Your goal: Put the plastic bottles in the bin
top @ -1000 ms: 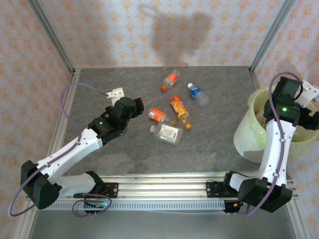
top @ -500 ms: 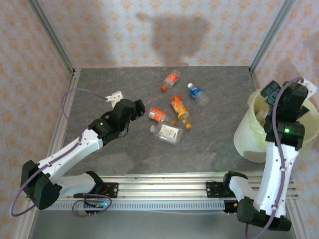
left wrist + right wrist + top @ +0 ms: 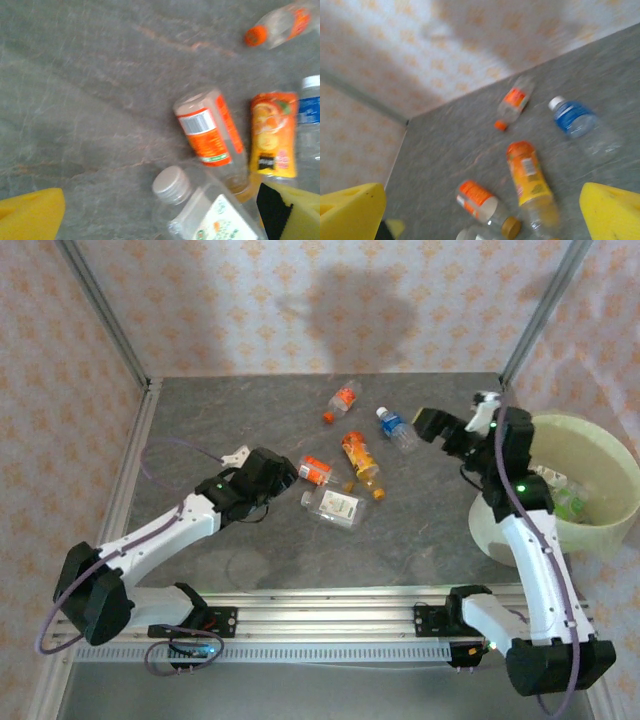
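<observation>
In the left wrist view, the white-capped bottle (image 3: 200, 215) runs off the bottom edge and the blue-labelled bottle (image 3: 312, 120) off the right. The right wrist view is blurred, and print on the orange bottle (image 3: 527, 172) is unreadable.

Backdrop from my feed: grey table, patterned walls, metal framing.
Dark grey stone-look table (image 3: 400, 540) with faint rusty veins; peach floral paper on far wall (image 3: 200, 310) and left wall (image 3: 50, 440); metal left post (image 3: 100, 310) and right post (image 3: 545, 310) at far corners; slotted aluminium rail (image 3: 330, 605) along near edge; soft shadow (image 3: 345, 315) on far wall.
</observation>
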### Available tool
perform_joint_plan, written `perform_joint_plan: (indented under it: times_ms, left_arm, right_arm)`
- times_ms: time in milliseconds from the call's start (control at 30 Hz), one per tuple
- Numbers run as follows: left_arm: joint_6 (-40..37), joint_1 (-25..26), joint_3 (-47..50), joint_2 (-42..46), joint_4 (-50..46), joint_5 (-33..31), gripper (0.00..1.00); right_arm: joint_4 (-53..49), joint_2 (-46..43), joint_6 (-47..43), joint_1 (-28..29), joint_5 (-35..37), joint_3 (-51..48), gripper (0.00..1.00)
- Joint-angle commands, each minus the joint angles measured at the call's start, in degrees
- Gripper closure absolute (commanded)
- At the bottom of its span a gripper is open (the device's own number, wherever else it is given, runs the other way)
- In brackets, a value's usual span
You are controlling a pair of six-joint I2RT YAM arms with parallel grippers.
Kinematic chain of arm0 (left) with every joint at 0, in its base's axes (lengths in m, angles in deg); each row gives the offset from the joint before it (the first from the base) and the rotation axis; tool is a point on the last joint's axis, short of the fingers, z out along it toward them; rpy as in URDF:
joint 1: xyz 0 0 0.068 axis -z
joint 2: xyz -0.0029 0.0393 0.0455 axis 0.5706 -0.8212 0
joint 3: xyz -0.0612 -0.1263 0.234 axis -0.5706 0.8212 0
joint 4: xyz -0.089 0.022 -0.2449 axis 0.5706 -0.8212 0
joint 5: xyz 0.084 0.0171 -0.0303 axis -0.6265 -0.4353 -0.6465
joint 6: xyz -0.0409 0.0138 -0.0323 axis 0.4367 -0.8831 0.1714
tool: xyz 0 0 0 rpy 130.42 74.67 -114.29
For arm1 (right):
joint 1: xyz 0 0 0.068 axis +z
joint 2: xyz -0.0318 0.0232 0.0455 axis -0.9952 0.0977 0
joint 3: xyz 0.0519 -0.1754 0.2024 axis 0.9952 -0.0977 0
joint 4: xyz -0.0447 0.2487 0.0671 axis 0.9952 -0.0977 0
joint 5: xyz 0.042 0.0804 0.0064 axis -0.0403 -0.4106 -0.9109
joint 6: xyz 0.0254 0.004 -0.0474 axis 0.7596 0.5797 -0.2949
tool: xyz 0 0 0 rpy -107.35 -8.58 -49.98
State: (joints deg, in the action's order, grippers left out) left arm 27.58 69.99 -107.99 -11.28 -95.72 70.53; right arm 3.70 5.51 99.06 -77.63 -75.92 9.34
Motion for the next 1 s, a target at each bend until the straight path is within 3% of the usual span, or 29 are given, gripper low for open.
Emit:
perform_joint_plan:
  times_ms: [0,100,200,467,667,967]
  left_arm:
    - [1.94,-0.22,-3.2,-3.68,-3.43,4.24,0.0]
    - [2.0,-0.39,-3.87,-6.56,-1.05,8.1,0.0]
    - [2.55,-0.66,-5.74,-8.68,-4.68,7.71,0.0]
    - [0.9,-4.55,-6.47,-14.26,-6.99,11.12,0.0]
    - [-0.41,-6.99,-6.75,-16.3,-6.23,11.19,0.0]
    - [0.65,-6.99,-3.06,-16.83,-4.76,12.8,0.0]
  right_arm:
    - [7.0,0.87,-5.63,7.02,-2.19,-6.07,0.01]
    - [7.5,4.08,-15.57,14.07,-2.27,-9.12,0.01]
    - [5.65,9.03,-26.0,20.72,-0.87,-9.22,0.01]
    - [1.88,24.11,-46.0,28.23,2.89,-5.68,0.01]
    - [2.62,33.34,-49.43,30.06,6.81,-2.92,0.01]
    - [1.15,37.91,-52.14,32.4,10.78,-3.28,0.01]
